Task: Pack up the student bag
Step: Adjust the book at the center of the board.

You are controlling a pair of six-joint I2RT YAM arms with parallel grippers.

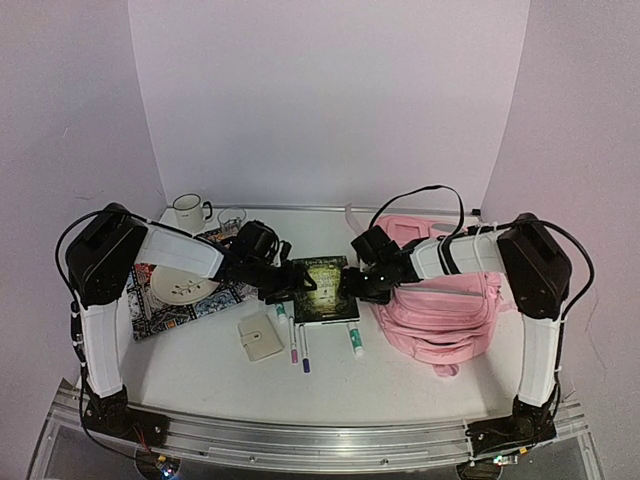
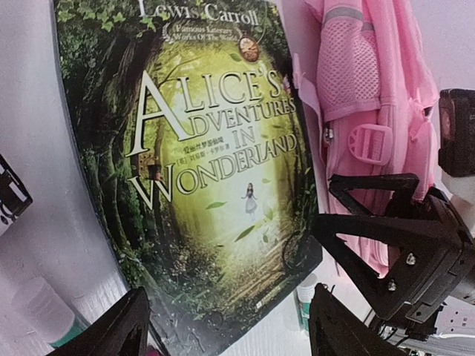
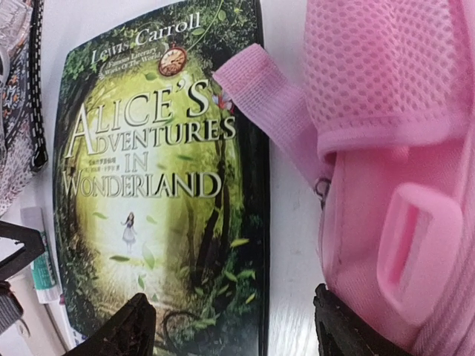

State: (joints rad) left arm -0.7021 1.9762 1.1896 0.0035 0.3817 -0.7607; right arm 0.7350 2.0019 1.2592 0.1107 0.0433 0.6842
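One pink student bag lies flat right of centre in the overhead view, on the white tabletop. A green book lies mid-frame just left of it. The left gripper and right gripper hang over the book's side edges, jaws spread, grasping nothing. Markers lie below the book.

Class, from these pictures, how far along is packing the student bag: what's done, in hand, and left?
Done: nothing visibly packed. In hand: the left fingers and right fingers, both open, flank the book beside the student bag, gripping nothing. Left: book, pens and cream wallet, all lying on the table.
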